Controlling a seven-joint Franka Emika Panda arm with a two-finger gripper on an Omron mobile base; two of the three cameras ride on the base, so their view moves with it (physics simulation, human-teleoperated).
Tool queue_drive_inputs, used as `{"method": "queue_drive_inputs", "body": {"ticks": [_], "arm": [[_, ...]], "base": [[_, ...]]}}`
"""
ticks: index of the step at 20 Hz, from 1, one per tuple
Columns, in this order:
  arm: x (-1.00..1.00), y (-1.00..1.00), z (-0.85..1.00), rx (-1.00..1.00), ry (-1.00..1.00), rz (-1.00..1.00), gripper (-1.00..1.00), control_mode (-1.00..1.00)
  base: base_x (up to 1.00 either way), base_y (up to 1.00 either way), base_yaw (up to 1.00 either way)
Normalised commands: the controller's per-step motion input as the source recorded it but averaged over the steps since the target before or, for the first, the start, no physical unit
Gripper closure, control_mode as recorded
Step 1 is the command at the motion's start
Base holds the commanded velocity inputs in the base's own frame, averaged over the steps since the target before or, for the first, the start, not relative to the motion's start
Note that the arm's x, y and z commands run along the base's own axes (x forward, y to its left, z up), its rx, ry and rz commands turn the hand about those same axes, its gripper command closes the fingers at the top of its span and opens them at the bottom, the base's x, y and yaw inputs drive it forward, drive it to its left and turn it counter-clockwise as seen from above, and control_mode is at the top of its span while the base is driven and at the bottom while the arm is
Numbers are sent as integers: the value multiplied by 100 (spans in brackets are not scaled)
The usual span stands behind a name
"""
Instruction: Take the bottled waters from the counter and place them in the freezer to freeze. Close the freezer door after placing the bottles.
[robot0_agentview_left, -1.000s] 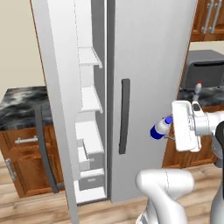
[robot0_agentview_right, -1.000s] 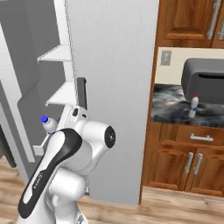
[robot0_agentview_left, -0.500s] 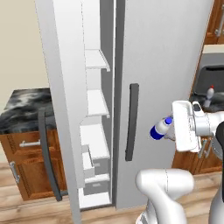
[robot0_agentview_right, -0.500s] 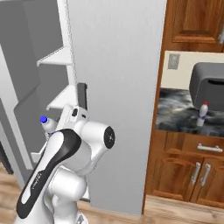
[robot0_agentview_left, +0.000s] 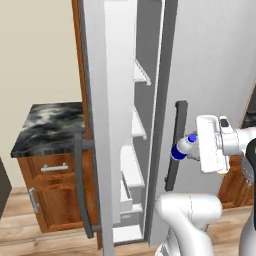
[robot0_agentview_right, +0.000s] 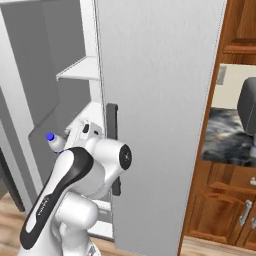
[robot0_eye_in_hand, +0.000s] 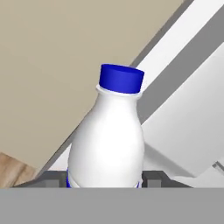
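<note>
Gripper (robot0_agentview_left: 192, 149) is clamped on the blue-capped bottle (robot0_eye_in_hand: 107, 135), a smooth, rounded pale plastic body with a blue label band whose writing cannot be read. Beyond the gripper, flat white shelves (robot0_agentview_left: 140, 75) are seen in the freezer (robot0_agentview_left: 137, 125), its silver-grey door (robot0_agentview_left: 100, 120) swung open

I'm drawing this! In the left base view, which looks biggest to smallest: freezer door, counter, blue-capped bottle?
1. freezer door, tallest by far
2. counter
3. blue-capped bottle, tiny, held in the gripper, though nearer the camera
</note>
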Motion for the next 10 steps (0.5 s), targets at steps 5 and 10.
{"method": "queue_drive_inputs", "body": {"ticks": [5, 10], "arm": [[6, 13, 31, -10, -12, 2, 100, -100], [31, 10, 99, 0, 2, -15, 100, -100]], "base": [[0, 8, 1], [0, 0, 0]]}}
